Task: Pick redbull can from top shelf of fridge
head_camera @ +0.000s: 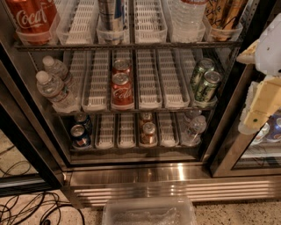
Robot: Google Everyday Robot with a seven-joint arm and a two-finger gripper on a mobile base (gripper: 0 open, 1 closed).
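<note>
The fridge (175, 176) stands open in front of me, its stainless base low in the view. The top shelf (131, 45) runs across the top, with white slotted lane trays. The redbull can (111, 14), slim and silver with blue panels, stands in a tray near the shelf's middle, its top cut off by the picture edge. A red Coca-Cola can (31, 17) stands at the shelf's left, and a water bottle (186, 15) and a yellow-black can (221, 13) at its right. My gripper (258, 103), white and cream, hangs at the far right, outside the fridge opening, lower than the redbull can and far to its right.
The middle shelf holds water bottles (55, 88), two Coca-Cola cans (121, 85) and green cans (204, 81). The lower shelf holds dark-blue cans (81, 132), brown cans (148, 129) and a bottle (193, 127). The glass door (232, 149) is at the right. A clear plastic bin (149, 213) and cables (30, 208) lie on the floor.
</note>
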